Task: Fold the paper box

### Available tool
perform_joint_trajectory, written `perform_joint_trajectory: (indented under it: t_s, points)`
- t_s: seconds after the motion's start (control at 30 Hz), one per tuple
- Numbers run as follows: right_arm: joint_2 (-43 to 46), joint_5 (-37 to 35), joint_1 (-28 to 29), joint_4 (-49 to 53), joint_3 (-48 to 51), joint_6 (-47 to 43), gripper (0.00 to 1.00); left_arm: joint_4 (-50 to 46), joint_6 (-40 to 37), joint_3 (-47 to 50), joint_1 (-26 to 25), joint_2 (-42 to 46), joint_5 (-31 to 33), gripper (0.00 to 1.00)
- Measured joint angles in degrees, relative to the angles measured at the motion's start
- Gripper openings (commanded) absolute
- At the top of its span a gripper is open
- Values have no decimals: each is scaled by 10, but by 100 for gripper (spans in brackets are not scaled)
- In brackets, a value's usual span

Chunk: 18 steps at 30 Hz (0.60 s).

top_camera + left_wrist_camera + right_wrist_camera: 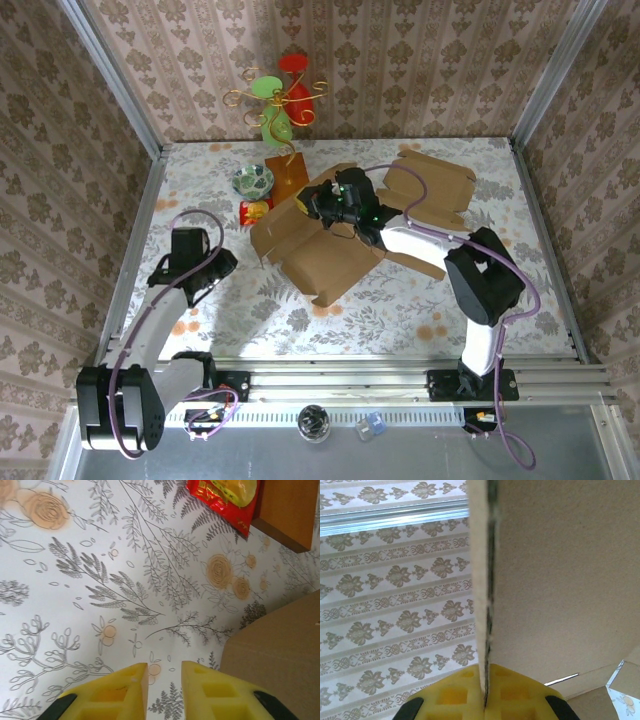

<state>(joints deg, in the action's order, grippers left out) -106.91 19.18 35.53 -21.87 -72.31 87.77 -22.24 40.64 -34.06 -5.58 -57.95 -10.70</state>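
The paper box (325,255) is a brown cardboard blank lying partly folded in the middle of the table, with one flap raised. My right gripper (327,203) reaches over its far side and is shut on that upright flap. In the right wrist view the flap (560,580) stands edge-on, pinched between the yellow pads (455,695) of the right gripper (486,682). My left gripper (228,262) hovers low over the table, left of the box. Its jaws (164,667) stand slightly open with nothing between them, and a box corner (280,650) lies just to their right.
The rest of the cardboard blank (430,185) lies flat at the back right. A small bowl (253,181), a red snack packet (253,211) (225,497) and an orange wooden block (286,172) (287,507) carrying a wire ornament (280,100) stand behind the box. Patterned walls enclose the table.
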Motion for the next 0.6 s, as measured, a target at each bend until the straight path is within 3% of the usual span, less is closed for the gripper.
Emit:
perform_joint_trajectory:
  t_s: [0.2, 0.43, 0.6]
  points:
    - [-30, 11, 2, -3, 1, -1, 0, -18, -15, -11, 0, 13, 11, 37]
    - [-38, 22, 2, -11, 8, -5, 0, 3, -56, -3, -2, 9, -15, 36]
    - [-44, 25, 1, -24, 15, -5, 0, 49, -97, 22, -26, -7, -28, 41]
